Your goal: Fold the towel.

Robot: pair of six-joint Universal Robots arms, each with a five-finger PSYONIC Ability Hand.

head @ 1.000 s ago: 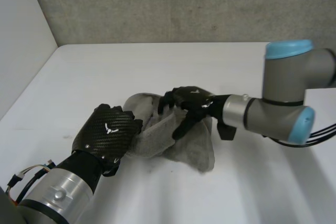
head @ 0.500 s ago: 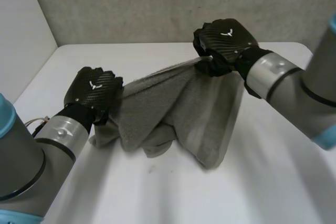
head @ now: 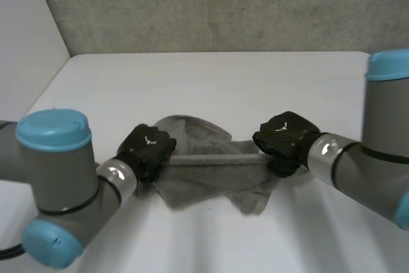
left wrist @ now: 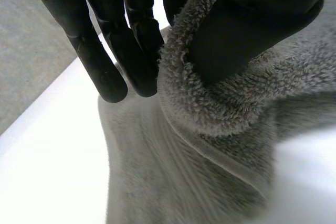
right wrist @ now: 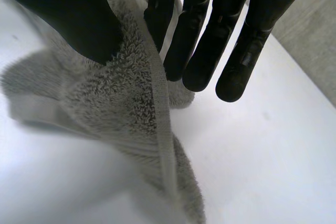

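The white table (head: 211,81) takes up most of the head view, running back to a rough grey wall (head: 223,4). The left arm (head: 57,177) reaches in from the near left side, and the right arm (head: 383,151) from the near right. Both are bent inward toward the middle of the table. The grey towel (head: 211,171) lies between them in the nearer half of the table. One long edge is drawn into a straight, nearly level band from one hand to the other. The rest sags below that band in loose folds, and a rounded hump of cloth rises just behind it. The lower folds rest on the table surface. The left hand (head: 148,148) holds the left end of the stretched edge, knuckles up and low over the table. The right hand (head: 284,137) holds the opposite end at much the same height. In the left wrist view, the thumb (left wrist: 252,19) presses a thick roll of terry against the fingers (left wrist: 136,51), so the cloth is pinched between them. The fingertips hang straight down beside the fold. In the right wrist view, the towel's flat hem (right wrist: 163,129) passes between that hand's thumb and its fingers and is clamped there. The cloth falls away below the palm to the table.
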